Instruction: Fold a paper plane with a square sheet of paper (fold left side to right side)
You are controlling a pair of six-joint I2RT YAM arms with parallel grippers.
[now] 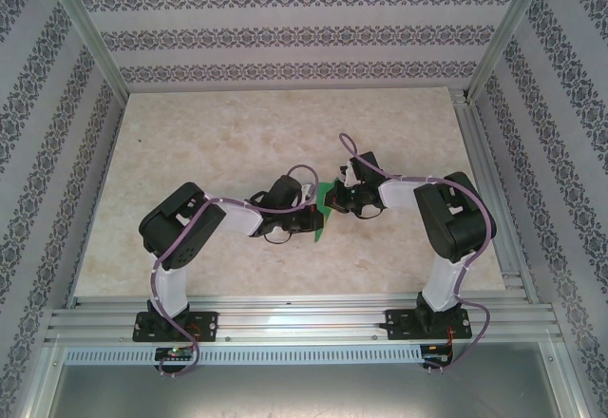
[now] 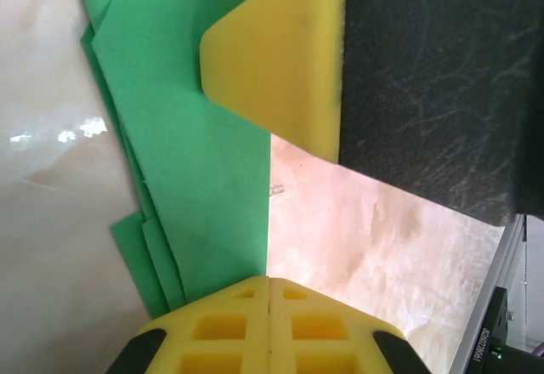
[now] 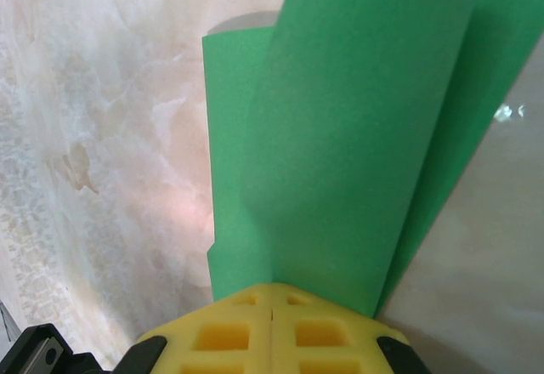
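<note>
The green paper (image 1: 324,211) is a creased, layered shape resting on the table between both grippers at the middle of the top view. My left gripper (image 1: 312,218) comes in from the left. In the left wrist view its yellow jaws (image 2: 269,282) are pressed together on the paper's (image 2: 195,136) straight right edge, with several folded layers fanning left. My right gripper (image 1: 340,201) comes in from the right. Its jaws (image 3: 272,289) are shut on a crease of the paper (image 3: 357,136), which stands up in front of the camera. One of the right gripper's yellow fingers (image 2: 280,51) presses on the paper's far end.
The marble-patterned tabletop (image 1: 237,142) lies under the paper. An aluminium rail (image 1: 285,318) runs along the near edge by the arm bases, and frame posts and patterned walls close in the sides and back. The two wrists are close together.
</note>
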